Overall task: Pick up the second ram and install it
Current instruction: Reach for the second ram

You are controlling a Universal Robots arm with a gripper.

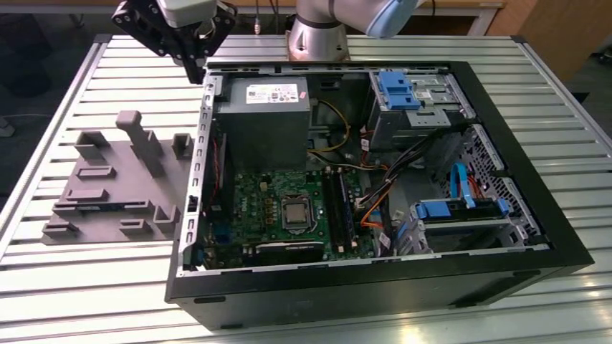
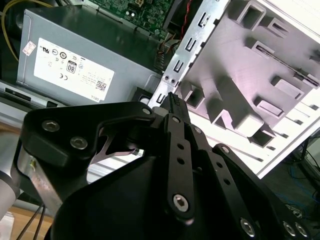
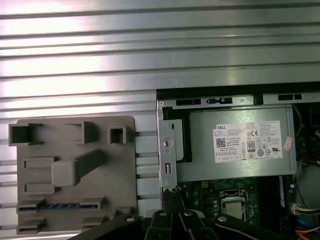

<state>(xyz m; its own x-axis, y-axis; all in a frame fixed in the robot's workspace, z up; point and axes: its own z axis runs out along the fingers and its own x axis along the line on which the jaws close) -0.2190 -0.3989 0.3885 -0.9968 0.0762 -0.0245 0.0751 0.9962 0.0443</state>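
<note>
The ram [image 3: 57, 205] stood on its long edge in a slot of the grey holder block [image 3: 75, 170]. It sat on the side of the block that faced away from the worktop edge carrying the arm's base [image 1: 320, 36]. In the exterior view it showed as a thin dark-blue strip [image 1: 100, 208] low in the block [image 1: 115, 179], which stood on the slatted worktop [image 1: 77, 86] toward the exterior view's left edge.

The claw [image 1: 194, 66] hung well apart from the ram, above the corner of the open computer case [image 1: 521, 143] nearest the arm's base, just beside the grey power supply [image 1: 263, 115]. The block's tall post stood between claw and ram. The claw was clenched, its tips drawn together to one point in both wrist views [image 2: 172, 100] [image 3: 172, 197], with nothing between them.

Most of the ram was sunk in its slot, so only its upper edge showed, and its label could not be made out. The claw's black links covered the lower part of the second wrist view, cutting off part of the block [image 2: 240, 100] and the power supply [image 2: 75, 55]. On the green board [image 1: 277, 208], I could not tell whether the long black slots [image 1: 335, 204] held a stick.
</note>
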